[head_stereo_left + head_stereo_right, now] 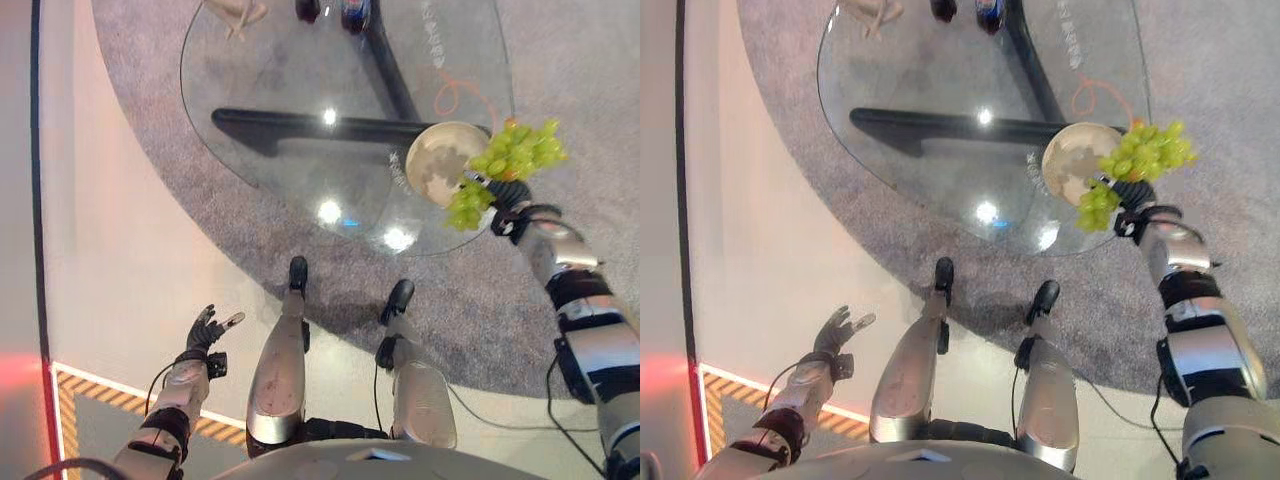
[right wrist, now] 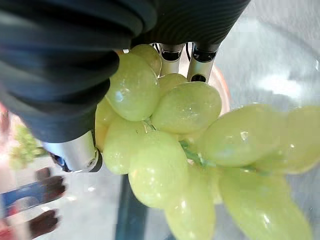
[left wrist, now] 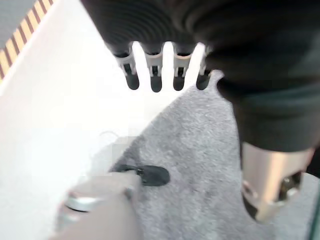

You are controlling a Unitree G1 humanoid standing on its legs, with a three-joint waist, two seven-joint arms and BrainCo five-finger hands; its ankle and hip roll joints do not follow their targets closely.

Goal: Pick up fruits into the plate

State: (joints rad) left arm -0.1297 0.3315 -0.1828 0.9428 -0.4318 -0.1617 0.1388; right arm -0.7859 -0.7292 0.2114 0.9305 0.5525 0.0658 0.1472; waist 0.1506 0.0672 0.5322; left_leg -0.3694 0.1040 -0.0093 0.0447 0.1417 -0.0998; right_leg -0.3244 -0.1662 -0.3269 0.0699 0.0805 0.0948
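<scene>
Right hand (image 2: 85, 75) clasps bunch of green grapes (image 1: 510, 160) at right rim of round beige plate (image 1: 435, 160) | left hand (image 1: 208, 328) slack-fingered, idle | risk: loose lobe lands outside plate on clear glass table (image 1: 300, 80).

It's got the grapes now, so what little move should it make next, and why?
Probably a short shift inward over the plate, then lowering. The right robot hand holds the bunch of green grapes raised at the plate's outer edge, and part of the bunch hangs beyond the rim, near the edge of the glass table. Releasing here might drop grapes off the plate.
</scene>
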